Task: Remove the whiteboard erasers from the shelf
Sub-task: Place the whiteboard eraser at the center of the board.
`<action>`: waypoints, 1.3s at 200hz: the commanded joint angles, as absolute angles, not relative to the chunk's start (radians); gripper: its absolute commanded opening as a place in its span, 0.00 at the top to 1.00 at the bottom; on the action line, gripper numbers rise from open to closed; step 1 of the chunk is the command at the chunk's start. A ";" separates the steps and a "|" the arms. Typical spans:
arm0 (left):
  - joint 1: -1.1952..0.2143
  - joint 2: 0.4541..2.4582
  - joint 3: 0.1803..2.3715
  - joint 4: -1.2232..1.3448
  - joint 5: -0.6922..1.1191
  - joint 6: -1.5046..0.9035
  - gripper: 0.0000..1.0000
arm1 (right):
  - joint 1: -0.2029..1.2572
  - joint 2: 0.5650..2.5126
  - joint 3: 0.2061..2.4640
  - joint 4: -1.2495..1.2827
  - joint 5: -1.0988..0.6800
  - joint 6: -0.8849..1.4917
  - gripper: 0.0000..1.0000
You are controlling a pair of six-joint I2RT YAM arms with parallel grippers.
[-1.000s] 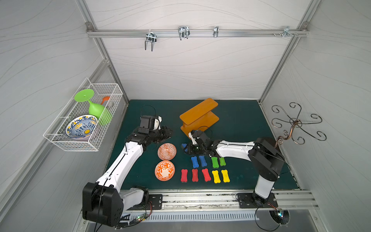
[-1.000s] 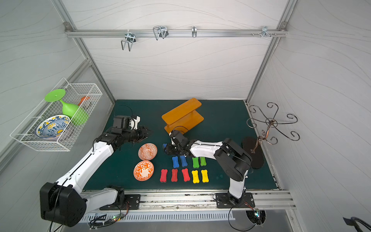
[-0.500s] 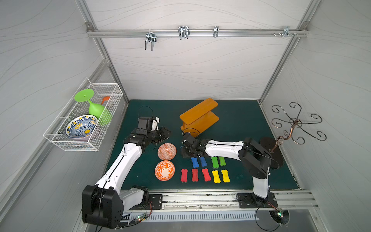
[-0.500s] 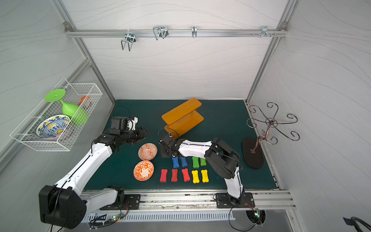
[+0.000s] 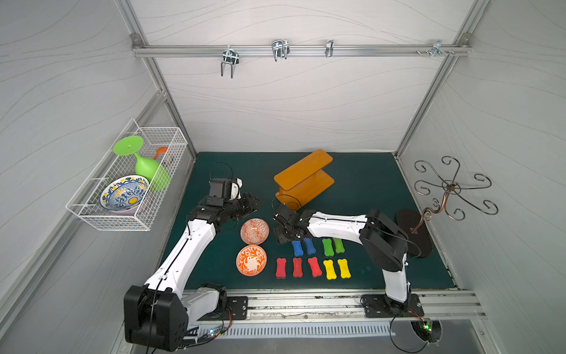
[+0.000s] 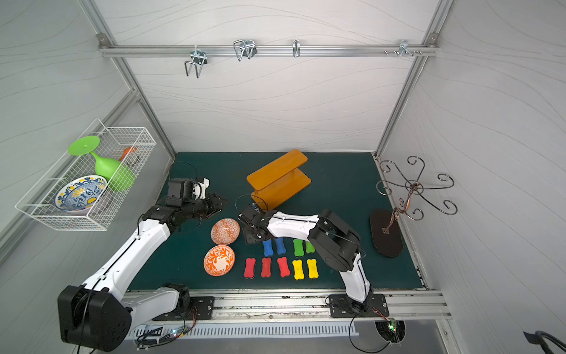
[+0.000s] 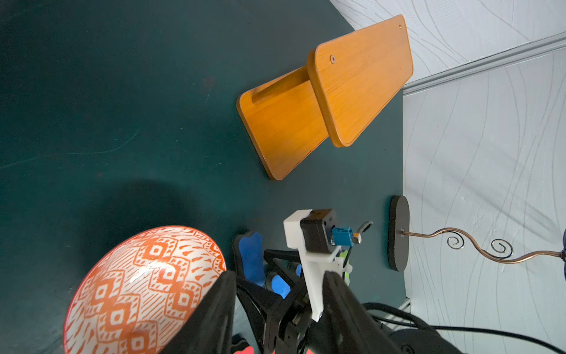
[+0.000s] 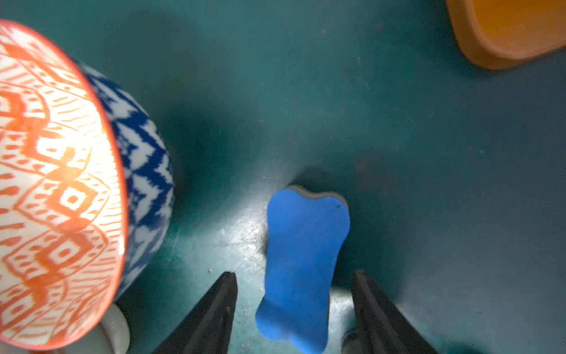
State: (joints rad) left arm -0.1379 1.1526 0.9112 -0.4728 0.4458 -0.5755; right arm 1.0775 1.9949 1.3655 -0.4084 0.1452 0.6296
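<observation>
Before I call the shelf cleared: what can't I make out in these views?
Third blue eraser: hidden under the right end effector in both top views; the wrist views show it.
Lower board of the shelf: partly covered by its upper board in both top views and the left wrist view.
One green eraser: partly behind the right arm in a top view.
</observation>
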 commanded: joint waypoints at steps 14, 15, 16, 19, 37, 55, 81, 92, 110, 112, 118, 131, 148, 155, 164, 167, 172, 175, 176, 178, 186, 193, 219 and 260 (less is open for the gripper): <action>-0.129 1.141 0.918 -0.451 0.458 -0.561 0.50 | 1.071 2.035 1.405 -0.476 0.160 0.579 0.39; -0.129 1.140 0.918 -0.451 0.458 -0.561 0.50 | 1.071 2.036 1.407 -0.476 0.160 0.578 0.39; -0.129 1.141 0.918 -0.451 0.458 -0.561 0.50 | 1.071 2.036 1.407 -0.476 0.161 0.577 0.39; -0.129 1.141 0.917 -0.451 0.460 -0.561 0.50 | 1.070 2.037 1.410 -0.476 0.163 0.576 0.40; -0.129 1.140 0.915 -0.450 0.460 -0.562 0.50 | 1.068 2.054 1.431 -0.485 0.166 0.575 0.43; -0.127 1.135 0.914 -0.451 0.458 -0.560 0.50 | 1.063 2.070 1.446 -0.493 0.163 0.586 0.48; -0.124 1.134 0.910 -0.452 0.456 -0.558 0.50 | 1.062 2.057 1.443 -0.499 0.160 0.638 0.51; -0.123 1.134 0.908 -0.450 0.458 -0.558 0.50 | 1.064 2.039 1.432 -0.499 0.162 0.674 0.53; -0.123 1.133 0.907 -0.447 0.463 -0.561 0.50 | 1.076 2.009 1.413 -0.508 0.177 0.737 0.55; -0.123 1.133 0.907 -0.446 0.462 -0.561 0.50 | 1.079 2.004 1.411 -0.508 0.182 0.745 0.55; -0.123 1.133 0.906 -0.445 0.464 -0.561 0.50 | 1.085 1.993 1.405 -0.512 0.191 0.766 0.55; -0.123 1.132 0.902 -0.439 0.468 -0.563 0.50 | 1.097 1.975 1.390 -0.518 0.205 0.805 0.55; -0.123 1.128 0.894 -0.433 0.469 -0.565 0.50 | 1.109 1.953 1.363 -0.518 0.207 0.849 0.55; -0.123 1.127 0.890 -0.431 0.472 -0.565 0.50 | 1.113 1.944 1.351 -0.517 0.205 0.870 0.55; -0.123 1.126 0.887 -0.426 0.473 -0.566 0.50 | 1.121 1.934 1.339 -0.513 0.209 0.888 0.55; -0.123 1.127 0.887 -0.426 0.472 -0.566 0.50 | 1.123 1.931 1.337 -0.514 0.211 0.894 0.55; -0.124 1.125 0.884 -0.424 0.472 -0.566 0.50 | 1.127 1.927 1.336 -0.517 0.215 0.903 0.55; -0.123 1.125 0.882 -0.423 0.472 -0.565 0.50 | 1.130 1.926 1.337 -0.518 0.220 0.907 0.55; -0.123 1.125 0.882 -0.422 0.471 -0.565 0.50 | 1.131 1.926 1.337 -0.518 0.221 0.908 0.55; -0.123 1.126 0.882 -0.422 0.472 -0.566 0.50 | 1.133 1.925 1.336 -0.518 0.225 0.910 0.55; -0.123 1.126 0.881 -0.422 0.472 -0.565 0.50 | 1.139 1.921 1.340 -0.521 0.238 0.919 0.55; -0.123 1.124 0.878 -0.421 0.472 -0.565 0.50 | 1.145 1.923 1.343 -0.522 0.241 0.924 0.55; -0.120 1.124 0.878 -0.420 0.469 -0.563 0.50 | 1.158 1.944 1.363 -0.526 0.247 0.931 0.55; -0.117 1.120 0.874 -0.418 0.474 -0.563 0.50 | 1.164 1.965 1.359 -0.527 0.226 0.939 0.57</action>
